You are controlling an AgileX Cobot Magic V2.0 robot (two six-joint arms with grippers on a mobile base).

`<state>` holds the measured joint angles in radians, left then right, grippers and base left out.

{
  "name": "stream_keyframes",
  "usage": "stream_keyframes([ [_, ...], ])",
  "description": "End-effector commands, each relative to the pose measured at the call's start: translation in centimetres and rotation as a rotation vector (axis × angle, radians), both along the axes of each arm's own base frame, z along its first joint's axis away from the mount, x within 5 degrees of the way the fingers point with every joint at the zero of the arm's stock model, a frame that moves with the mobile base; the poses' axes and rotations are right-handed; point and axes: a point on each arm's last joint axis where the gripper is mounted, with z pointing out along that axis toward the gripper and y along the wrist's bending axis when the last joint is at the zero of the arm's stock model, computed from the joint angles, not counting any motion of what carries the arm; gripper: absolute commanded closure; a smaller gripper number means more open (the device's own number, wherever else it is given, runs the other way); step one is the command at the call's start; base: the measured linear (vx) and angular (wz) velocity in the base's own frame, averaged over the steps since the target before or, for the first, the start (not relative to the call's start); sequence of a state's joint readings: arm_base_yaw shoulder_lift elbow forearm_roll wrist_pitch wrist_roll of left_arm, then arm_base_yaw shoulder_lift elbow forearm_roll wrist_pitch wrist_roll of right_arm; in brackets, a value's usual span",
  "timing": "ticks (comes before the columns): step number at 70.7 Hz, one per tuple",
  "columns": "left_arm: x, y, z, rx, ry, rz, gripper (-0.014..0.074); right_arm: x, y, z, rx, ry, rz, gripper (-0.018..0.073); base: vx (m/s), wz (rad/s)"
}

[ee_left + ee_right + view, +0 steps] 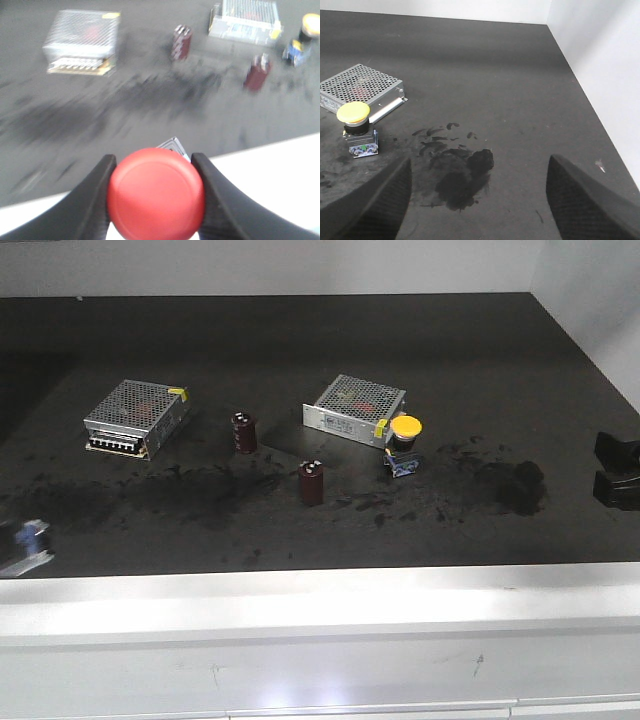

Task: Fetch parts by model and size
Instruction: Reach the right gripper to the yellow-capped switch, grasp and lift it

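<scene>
Left gripper (pixel 152 165) clamped, right gripper (pixel 479 165) spread

Your surface (pixel 300 330) is matt black and smudged. One box (pixel 135 417) and the other box (pixel 355 407) are silvery perforated metal. The red cap (pixel 156 192) and yellow cap (pixel 353 111) look like smooth plastic. The right gripper (pixel 477 200) has matt, finely textured fingers (pixel 580 200).

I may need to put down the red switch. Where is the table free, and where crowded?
Free: the far strip of the table behind the left metal box and right metal box, and the smudged patch between the yellow switch and the right fingers. Crowded: the middle, around two capacitors.
</scene>
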<state>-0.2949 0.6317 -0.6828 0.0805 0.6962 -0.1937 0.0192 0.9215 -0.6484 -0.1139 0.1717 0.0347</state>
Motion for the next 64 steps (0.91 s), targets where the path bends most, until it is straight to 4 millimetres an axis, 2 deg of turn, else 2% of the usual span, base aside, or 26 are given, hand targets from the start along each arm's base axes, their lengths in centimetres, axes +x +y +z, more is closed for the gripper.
stream_keyframes([
  [1, -2.0, 0.9, 1.0, 0.03, -0.035, 0.016, 0.0599, 0.2, 0.0, 1.6, -0.001, -0.097, 0.006, 0.002, 0.0, 0.0],
  [12, -4.3, 1.9, 0.9, 0.049, -0.024, 0.035, 0.0599, 0.2, 0.0, 1.7, 0.012, -0.104, 0.004, 0.002, 0.0, 0.0],
  [23, -5.3, 2.2, 1.2, 0.034, -0.068, 0.036, 0.0599, 0.2, 0.1, 1.8, 0.028, -0.103, 0.005, 0.0038, 0.0, 0.0],
  [35, -5.5, 2.2, 1.2, 0.032, -0.072, 0.036, 0.0599, 1.3, 2.7, 2.2, -0.002, -0.042, 0.13, 0.0045, 0.0, 0.0],
  [47, -5.5, 2.2, 1.2, 0.031, -0.073, 0.036, 0.0599, 4.4, 6.4, 3.3, 0.017, 0.029, 0.251, 0.0045, 0.0, 0.0],
  [64, -5.5, 2.2, 1.2, 0.031, -0.073, 0.036, 0.0599, 10.9, 8.9, 4.5, 0.022, 0.176, 0.247, 0.0041, 0.0, 0.0],
])
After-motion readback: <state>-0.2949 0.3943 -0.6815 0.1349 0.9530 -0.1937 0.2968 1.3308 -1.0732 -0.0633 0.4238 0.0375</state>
